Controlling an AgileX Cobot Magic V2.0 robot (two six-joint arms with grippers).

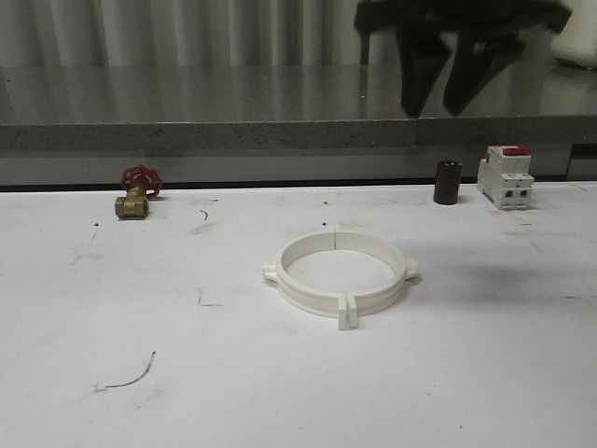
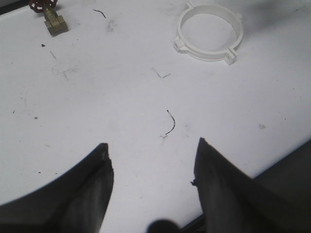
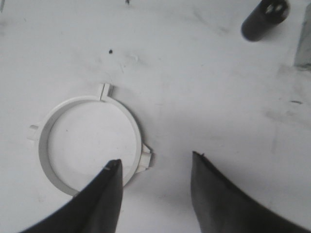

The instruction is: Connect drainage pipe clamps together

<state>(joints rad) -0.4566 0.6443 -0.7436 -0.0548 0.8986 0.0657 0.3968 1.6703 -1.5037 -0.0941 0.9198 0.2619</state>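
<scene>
On the white table [image 1: 112, 308], nearest to us, we see a thin dark curved scratch mark [image 1: 131, 375] on otherwise bare, lightly scuffed surface. Just beyond it, near the middle of the table, lie the drainage pipe clamps [image 1: 340, 276]: two white half-rings set end to end as one closed ring, their holed tabs meeting at the near edge and again at the far edge, with a small lug sticking out on each side. The ring lies flat, and nothing touches it. From the left wrist camera we see the left gripper [image 2: 153, 160] hanging above bare tabletop, its two dark fingers spread wide with nothing between them, well apart from the ring. From the right wrist camera we see the right gripper [image 3: 155, 167] poised over the table beside the ring, jaws parted and empty, one fingertip overlapping the ring's rim in that view; whether it touches we cannot tell. In the front view that gripper hangs high above the far side of the table. Farther back, along the table's rear edge, stand a brass valve with a red handwheel [image 1: 137, 192] at the left, a short dark cylinder [image 1: 447, 182] at the right, and a white-and-red breaker block [image 1: 506, 176] just beside the cylinder.
</scene>
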